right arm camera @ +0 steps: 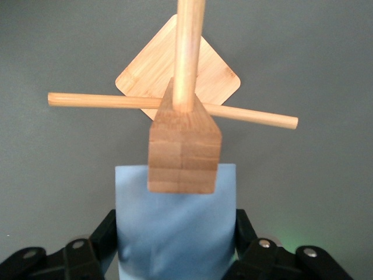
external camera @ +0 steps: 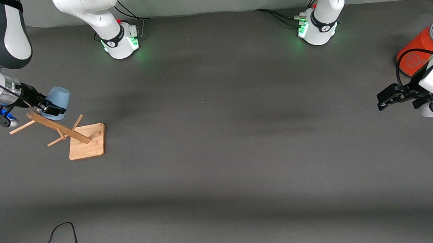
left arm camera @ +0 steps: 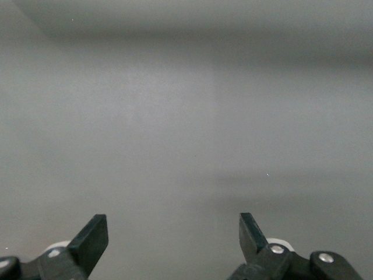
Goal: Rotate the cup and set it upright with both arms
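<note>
My right gripper (external camera: 51,106) is shut on the light-blue cup (external camera: 59,98), which still hangs on a top peg of a wooden peg rack (external camera: 87,141), at the right arm's end of the table. In the right wrist view the cup (right arm camera: 175,233) fills the gap between the black fingers (right arm camera: 105,230), right by the rack's post top (right arm camera: 183,157). My left gripper (external camera: 385,97) is open and empty, high over the table at the left arm's end. Its wrist view shows only bare grey table between its spread fingertips (left arm camera: 93,233).
The rack has a square wooden base (right arm camera: 175,64), an upright post and thin cross pegs (external camera: 21,127). An orange-red cylinder (external camera: 416,54) with a grey lid stands at the left arm's end, close to the left arm. A black cable (external camera: 62,234) lies at the table's near edge.
</note>
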`<state>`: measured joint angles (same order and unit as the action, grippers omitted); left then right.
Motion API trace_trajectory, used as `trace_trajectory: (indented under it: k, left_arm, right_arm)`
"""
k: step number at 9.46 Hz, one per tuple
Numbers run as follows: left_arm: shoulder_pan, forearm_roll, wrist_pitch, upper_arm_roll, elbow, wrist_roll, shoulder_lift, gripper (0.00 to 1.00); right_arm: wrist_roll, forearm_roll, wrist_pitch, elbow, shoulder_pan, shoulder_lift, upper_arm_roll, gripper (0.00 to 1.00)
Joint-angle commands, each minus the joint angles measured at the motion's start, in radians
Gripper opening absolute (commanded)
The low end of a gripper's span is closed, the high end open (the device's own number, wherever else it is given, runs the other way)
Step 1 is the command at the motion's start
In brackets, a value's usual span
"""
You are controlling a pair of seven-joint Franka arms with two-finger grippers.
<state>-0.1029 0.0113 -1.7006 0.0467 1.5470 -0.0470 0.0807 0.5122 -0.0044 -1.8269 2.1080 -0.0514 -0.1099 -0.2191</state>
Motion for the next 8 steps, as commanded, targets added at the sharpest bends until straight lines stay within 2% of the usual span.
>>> trace_trajectory:
  k: [1, 5, 8]
  left_arm:
    - [-0.008, 0.007, 0.012, 0.004, -0.039, 0.006, 0.013, 1.0]
    - [-0.003, -0.002, 0.015, 0.004, -0.045, 0.0, 0.024, 1.0]
    - [-0.004, -0.001, 0.021, 0.004, -0.041, 0.006, 0.025, 1.0]
  right_arm:
    - [0.014, 0.0, -0.006, 0.007, -0.011, -0.014, -0.005, 0.5]
    - [0.081, 0.0, 0.104, 0.003, -0.056, -0.106, 0.007, 0.5]
    - [0.236, 0.0, 0.21, 0.003, -0.167, -0.204, 0.007, 0.47]
